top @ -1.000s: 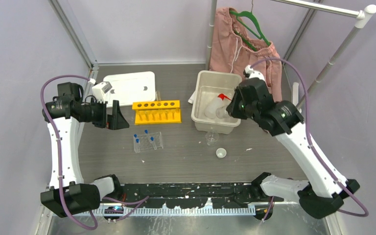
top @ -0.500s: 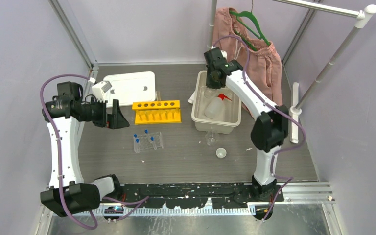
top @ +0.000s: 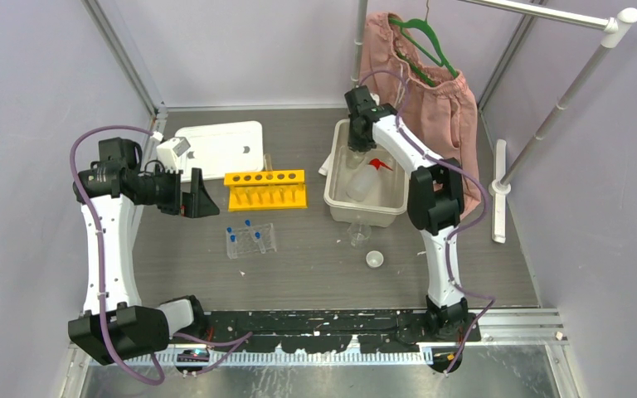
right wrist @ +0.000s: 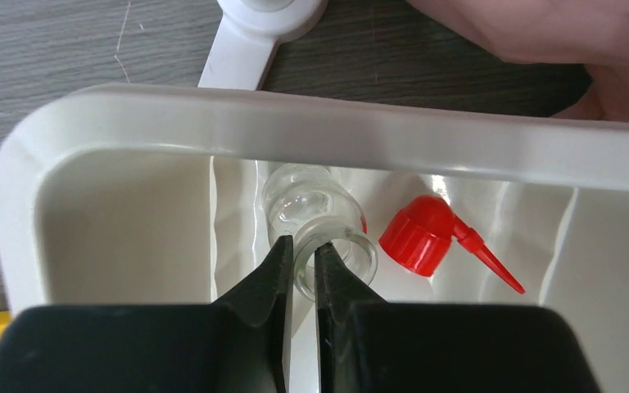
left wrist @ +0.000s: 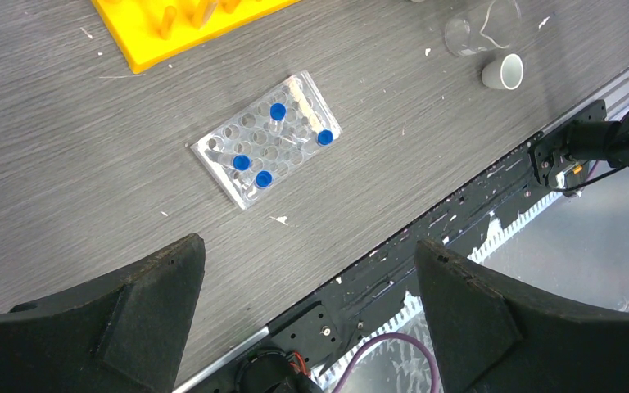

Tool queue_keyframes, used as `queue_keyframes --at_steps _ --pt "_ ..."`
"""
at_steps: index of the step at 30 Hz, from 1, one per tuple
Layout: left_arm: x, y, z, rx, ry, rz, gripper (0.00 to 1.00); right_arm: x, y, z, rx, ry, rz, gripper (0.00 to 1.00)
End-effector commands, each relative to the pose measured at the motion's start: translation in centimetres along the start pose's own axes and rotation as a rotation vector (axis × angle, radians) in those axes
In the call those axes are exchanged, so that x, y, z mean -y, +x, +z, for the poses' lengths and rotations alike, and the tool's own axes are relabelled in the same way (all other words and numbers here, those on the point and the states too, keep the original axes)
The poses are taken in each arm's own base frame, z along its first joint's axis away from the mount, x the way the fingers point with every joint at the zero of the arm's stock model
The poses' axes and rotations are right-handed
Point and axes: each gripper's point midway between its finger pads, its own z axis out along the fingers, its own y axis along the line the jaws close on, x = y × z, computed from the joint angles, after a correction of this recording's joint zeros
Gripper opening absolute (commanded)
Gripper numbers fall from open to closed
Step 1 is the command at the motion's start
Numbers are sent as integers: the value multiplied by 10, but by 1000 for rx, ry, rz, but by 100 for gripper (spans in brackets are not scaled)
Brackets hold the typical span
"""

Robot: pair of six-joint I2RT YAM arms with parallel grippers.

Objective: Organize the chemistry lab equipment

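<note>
Clear glassware (right wrist: 307,205), at nine o'clock from the red-spouted squeeze bottle (right wrist: 422,237), is being pinched at its rim by the jaws of the right gripper (right wrist: 301,254). Jaws of the left gripper (left wrist: 307,250) are hanging spread.

Looking down past the gripper (left wrist: 305,246), its two dark fingers (left wrist: 123,315) are spread wide at the bottom corners, with grey wood-grain table (left wrist: 74,155) between them. Dead centre lies the clear grid rack (left wrist: 288,131), set at a slant, and four blue-capped tubes (left wrist: 278,110) sit in it. Up top, the near edge of the yellow rack (left wrist: 143,45) cuts into view. Top right, there's a clear glass beaker (left wrist: 463,34) with the white cup (left wrist: 504,71) just beside it, standing upright with the mouth facing up. A black rail (left wrist: 459,217) runs along the table edge, and a purple cable (left wrist: 381,345) loops below.
</note>
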Motion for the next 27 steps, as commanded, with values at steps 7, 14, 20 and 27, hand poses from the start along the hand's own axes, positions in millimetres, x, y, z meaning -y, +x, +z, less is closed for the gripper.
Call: queue_keyframes --at_steps 7,14,20,27 --pt "3 -10 -2 44 10 42 99 -21 0 6 21 -62 -18 16" --pt "6 -10 -3 50 13 45 99 -30 -42 -47 144 -107 3 45" --pt "9 -9 -4 53 28 40 99 -42 -78 -141 321 -176 8 48" --pt "11 -5 -4 56 31 43 99 -46 -26 -209 349 -187 -62 45"
